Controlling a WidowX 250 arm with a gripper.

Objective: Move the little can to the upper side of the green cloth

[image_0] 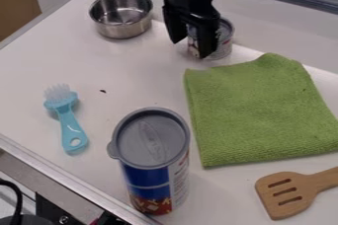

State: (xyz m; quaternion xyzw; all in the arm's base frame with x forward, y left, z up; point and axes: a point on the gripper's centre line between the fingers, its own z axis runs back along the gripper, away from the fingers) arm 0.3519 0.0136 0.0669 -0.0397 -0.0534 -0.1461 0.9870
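Observation:
The black gripper (190,49) hangs over the back of the table, pointing down, with its two fingers apart. Directly behind it stands the little can (226,41), upright and partly covered by the right finger. Part of the can's side shows in the gap between the fingers, and the rest sticks out to the right. Whether either finger touches the can I cannot tell. The green cloth (257,113) lies flat at the right, its upper left edge a little in front of the can.
A steel pot (122,16) sits at the upper left. The light blue brush (68,120) lies at the left. A tall blue can with a grey lid (153,142) stands near the front edge, and a wooden spatula (290,192) lies at the lower right.

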